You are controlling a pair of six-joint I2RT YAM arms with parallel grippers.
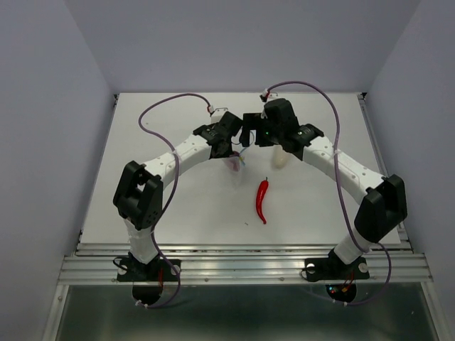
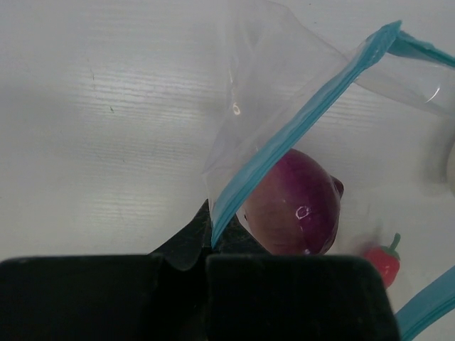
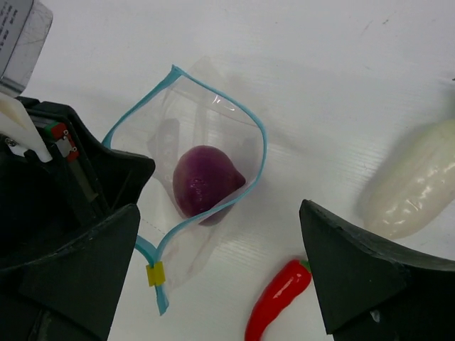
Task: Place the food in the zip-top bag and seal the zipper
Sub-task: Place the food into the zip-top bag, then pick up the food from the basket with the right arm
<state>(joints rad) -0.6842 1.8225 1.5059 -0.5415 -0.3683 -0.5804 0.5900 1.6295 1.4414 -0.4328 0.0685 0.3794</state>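
Left end effector pinches zip-top bag; right end effector spread wide, empty, above it.

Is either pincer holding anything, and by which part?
Left pincer pinches the zip-top bag at its zipper edge; right pincer is open, holding nothing.

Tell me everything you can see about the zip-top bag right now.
The zip-top bag is small, clear, thin plastic with a light-blue zipper rimming its mouth and a yellow tab at one end. It is unsealed, mouth gaping upward, with the purple onion inside. The left gripper pinches its rim, shut.
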